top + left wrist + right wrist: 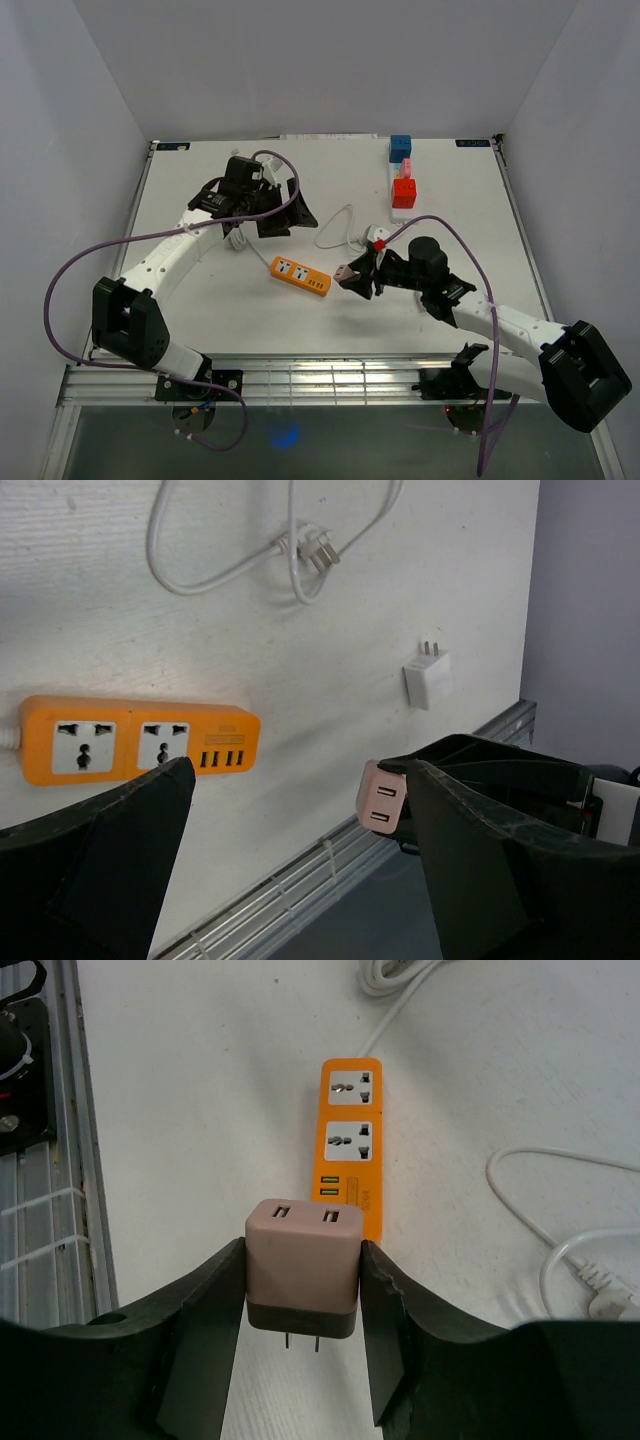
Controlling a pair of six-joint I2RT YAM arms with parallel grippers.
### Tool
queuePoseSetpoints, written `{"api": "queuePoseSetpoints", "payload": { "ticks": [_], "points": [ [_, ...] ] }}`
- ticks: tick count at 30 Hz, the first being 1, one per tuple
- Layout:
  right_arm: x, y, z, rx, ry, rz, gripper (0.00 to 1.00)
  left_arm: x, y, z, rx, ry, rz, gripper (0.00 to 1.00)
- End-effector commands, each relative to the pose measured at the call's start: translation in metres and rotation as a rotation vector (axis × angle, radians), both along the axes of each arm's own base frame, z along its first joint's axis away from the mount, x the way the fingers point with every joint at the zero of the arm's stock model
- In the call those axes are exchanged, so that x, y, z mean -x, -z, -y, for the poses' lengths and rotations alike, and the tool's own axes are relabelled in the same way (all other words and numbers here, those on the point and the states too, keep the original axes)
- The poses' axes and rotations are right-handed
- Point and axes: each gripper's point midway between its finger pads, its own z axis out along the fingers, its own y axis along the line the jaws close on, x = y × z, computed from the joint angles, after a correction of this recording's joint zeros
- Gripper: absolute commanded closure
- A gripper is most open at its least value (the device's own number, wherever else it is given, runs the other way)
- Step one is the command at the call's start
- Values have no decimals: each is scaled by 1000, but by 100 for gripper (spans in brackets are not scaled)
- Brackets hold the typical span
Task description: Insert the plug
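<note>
Right claw (303,1260), pinching pink plug (303,1270), should square its prongs over orange strip (350,1130) socket ahead; left claw (300,775) spread.

White table (260,320), plain pale walls (320,60) (lavender tint, perhaps lighting).

Right wrist view, centre: near end of orange power strip (349,1125) hidden behind pink plug (303,1260). Left wrist view, top edge: white cable (180,580) cut off; lower middle: part of pink plug masked by a finger (470,850) of the left end effector (300,775). On the strip, lettering (222,742) too small to read.
</note>
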Motion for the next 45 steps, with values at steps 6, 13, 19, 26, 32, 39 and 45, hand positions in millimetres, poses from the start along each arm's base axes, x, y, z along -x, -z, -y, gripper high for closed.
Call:
{"api": "queuePoseSetpoints", "payload": {
  "ticks": [6, 13, 19, 26, 32, 39, 45],
  "points": [
    [3, -36, -26, -60, -116, 145, 92, 46, -3, 42, 154, 220, -43, 2],
    [-9, -35, -37, -22, -71, 178, 92, 66, 3, 62, 175, 292, -100, 8],
    [-15, -35, -38, -12, -53, 193, 92, 76, 10, 69, 180, 328, -152, 18],
    [-16, -38, -39, -6, -55, 190, 92, 84, 27, 69, 144, 350, -195, 31],
    [-15, -38, -40, 3, -60, 196, 92, 85, 34, 69, 131, 355, -207, 33],
    [-14, -35, -42, 12, -64, 193, 92, 82, 39, 73, 122, 353, -210, 44],
    [-15, -34, -42, 19, -58, 191, 92, 84, 43, 76, 118, 364, -216, 63]
  ]
}}
